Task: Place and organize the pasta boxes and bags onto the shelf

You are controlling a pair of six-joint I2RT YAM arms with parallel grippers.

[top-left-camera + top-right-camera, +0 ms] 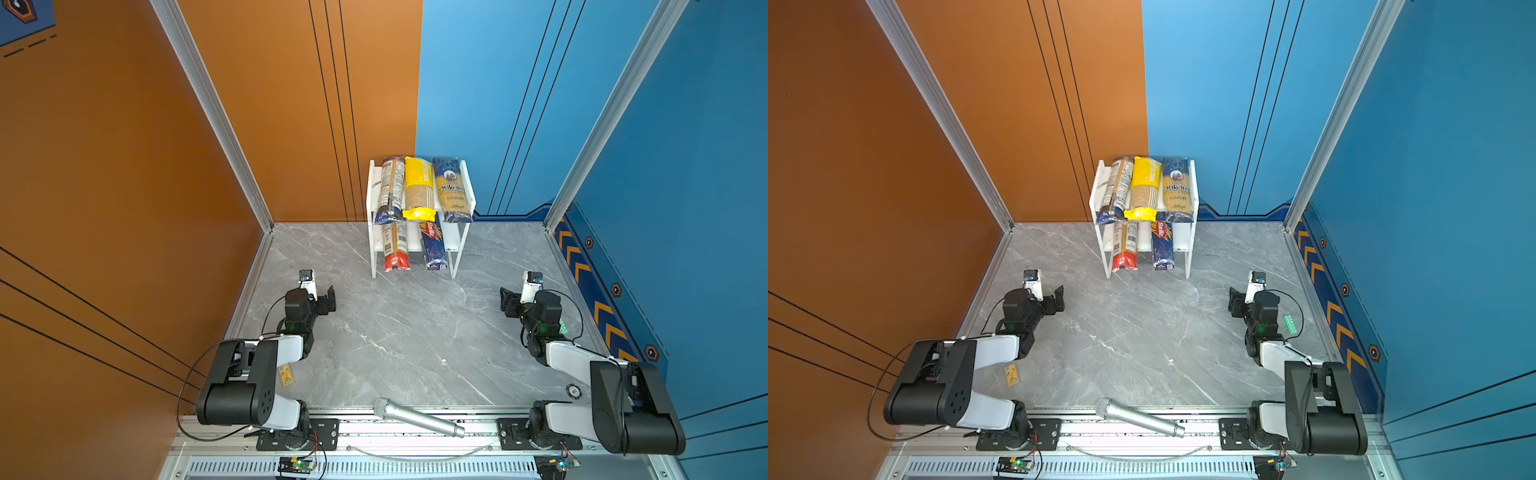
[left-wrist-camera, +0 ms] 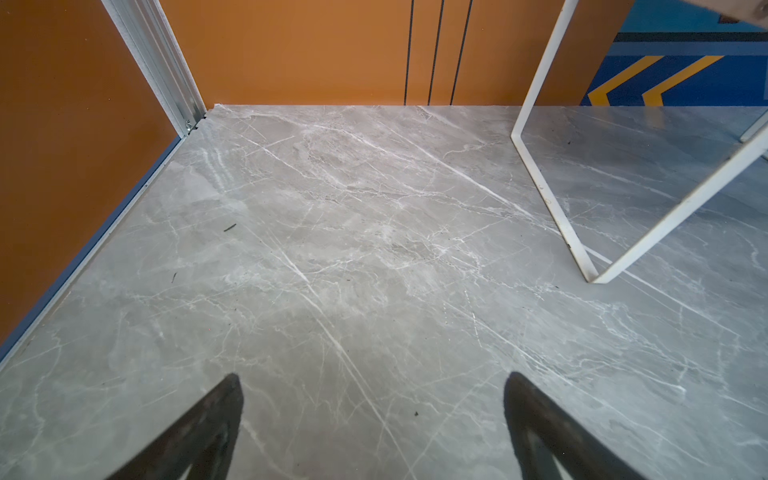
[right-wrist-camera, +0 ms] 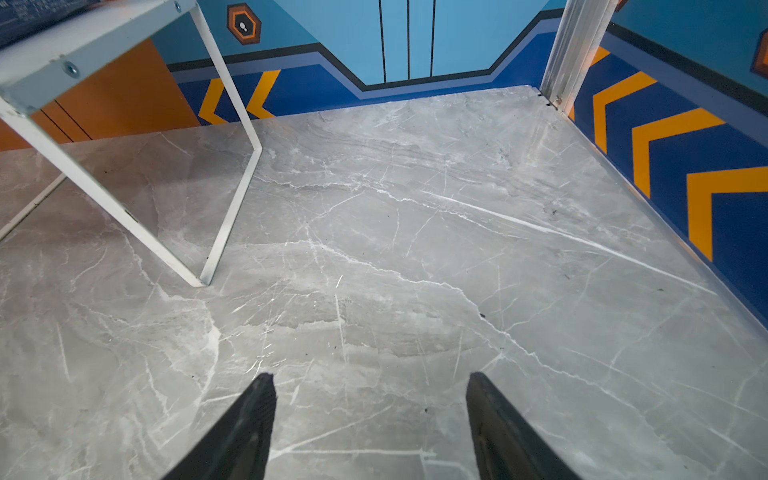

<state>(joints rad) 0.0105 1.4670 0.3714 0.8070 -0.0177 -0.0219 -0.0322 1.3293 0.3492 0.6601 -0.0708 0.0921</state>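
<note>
My left claw (image 1: 328, 297) hangs over the grey marble counter (image 1: 395, 332) with its jaws spread wide and nothing between them; the left wrist view shows only bare counter between the two dark fingertips (image 2: 230, 399). My right claw (image 1: 505, 301) is also parted, a little less widely, and just as empty. The two claws point forward over the counter, well apart. The shelf (image 1: 372, 245) stands beyond both, ahead and to the right of my left claw, ahead and to the left of my right one, touched by neither. All five packs lie on it, lengthwise from front to back. On the top board, side by side, are the clear pack with dark-blue ends (image 1: 390, 189), nearest my left claw's side, the yellow pack (image 1: 419, 187) in the middle, and the Ankara pack (image 1: 452, 189) on my right claw's side. On the lower board lie the red-ended pack (image 1: 395, 247) and the Barilla pack (image 1: 433, 245), their near ends jutting toward my claws. A silver microphone (image 1: 417, 417) lies behind both claws, at the counter's near edge.
</note>
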